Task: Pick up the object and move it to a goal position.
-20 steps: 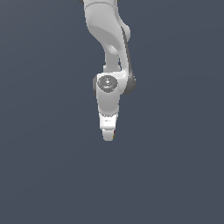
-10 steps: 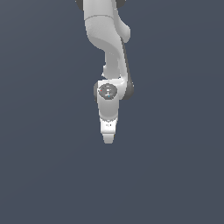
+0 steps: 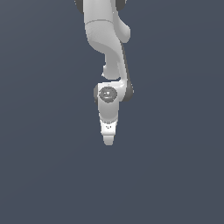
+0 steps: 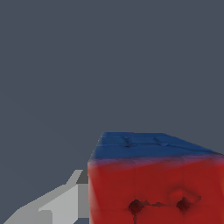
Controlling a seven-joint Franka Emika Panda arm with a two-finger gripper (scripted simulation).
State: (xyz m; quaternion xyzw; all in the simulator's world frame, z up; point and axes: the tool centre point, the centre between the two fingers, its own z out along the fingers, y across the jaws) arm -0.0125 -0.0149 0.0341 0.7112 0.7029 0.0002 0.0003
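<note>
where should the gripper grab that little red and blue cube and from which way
Grip the cube across two opposite flat side faces, coming straight down from above with a finger on each side. Its faces are flat and it fills most of the open gripper, which seems already placed that way.

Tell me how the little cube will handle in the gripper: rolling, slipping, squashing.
The cube shows flat faces and straight edges, so it probably won't roll. It looks rigid, unlikely to squash. One finger shows beside it; being small, it could twist if held off-centre.

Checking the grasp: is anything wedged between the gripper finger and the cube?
Nothing: in the wrist view the gripper finger lies directly against the cube.
</note>
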